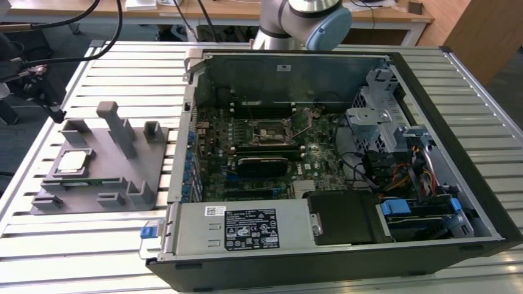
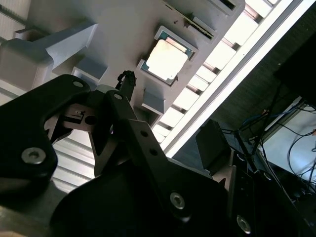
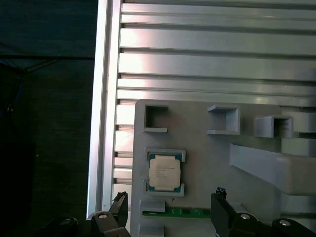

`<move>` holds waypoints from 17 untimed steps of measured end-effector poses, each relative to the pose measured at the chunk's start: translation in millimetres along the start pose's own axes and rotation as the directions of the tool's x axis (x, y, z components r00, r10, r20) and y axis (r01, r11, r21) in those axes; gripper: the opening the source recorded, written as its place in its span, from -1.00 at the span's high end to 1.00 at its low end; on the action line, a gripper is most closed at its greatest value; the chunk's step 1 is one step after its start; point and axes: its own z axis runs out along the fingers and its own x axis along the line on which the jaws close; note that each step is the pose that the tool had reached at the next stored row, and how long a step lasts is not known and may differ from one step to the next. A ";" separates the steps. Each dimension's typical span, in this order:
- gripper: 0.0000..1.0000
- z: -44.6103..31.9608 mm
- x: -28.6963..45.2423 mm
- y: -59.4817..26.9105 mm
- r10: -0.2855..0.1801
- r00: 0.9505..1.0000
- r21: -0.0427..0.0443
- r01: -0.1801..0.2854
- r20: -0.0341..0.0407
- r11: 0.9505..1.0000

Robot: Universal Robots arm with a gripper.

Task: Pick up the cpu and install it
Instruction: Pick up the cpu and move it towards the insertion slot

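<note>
Cpu (image 1: 72,161) sits flat in its recess on the grey tray (image 1: 98,170), at the exterior view's left of the open computer case (image 1: 343,264); gripper (image 3: 169,202) is empty, fingers (image 3: 221,210) spread wider than the chip, which lies just ahead, centred between them, untouched.

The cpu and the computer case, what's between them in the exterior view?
In the exterior view, between the cpu and the computer case stand the upright posts of the grey tray, then a narrow strip of the slatted table.
</note>
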 end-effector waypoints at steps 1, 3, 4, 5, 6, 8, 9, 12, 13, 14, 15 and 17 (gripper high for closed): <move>-0.52 0.1 0.0 0.0 0.000 1.000 0.000 0.000 0.000 1.000; -0.52 0.5 0.0 0.0 0.000 1.000 0.000 0.000 0.000 1.000; -0.52 1.0 0.0 0.0 0.000 1.000 0.000 0.000 0.000 1.000; -0.52 1.7 0.0 -0.1 0.000 1.000 0.000 0.000 0.000 1.000; -0.52 2.3 0.0 -0.1 0.000 1.000 0.000 0.000 0.000 1.000; -0.52 3.9 0.0 -0.2 0.000 1.000 0.000 0.000 0.000 1.000; -0.52 4.6 -0.1 -0.3 0.000 1.000 0.000 0.000 0.000 1.000; -0.52 6.5 -0.1 -0.4 0.000 1.000 0.002 0.000 0.000 1.000; -0.52 6.9 -0.1 -0.4 0.000 1.000 0.003 0.000 0.000 1.000; -0.52 7.2 -0.1 -0.5 0.000 1.000 0.004 0.000 0.000 1.000; -0.52 7.6 -0.1 -0.6 0.000 1.000 0.004 0.000 0.000 1.000; -0.52 8.3 -0.1 -0.8 0.000 1.000 0.006 0.000 0.000 1.000</move>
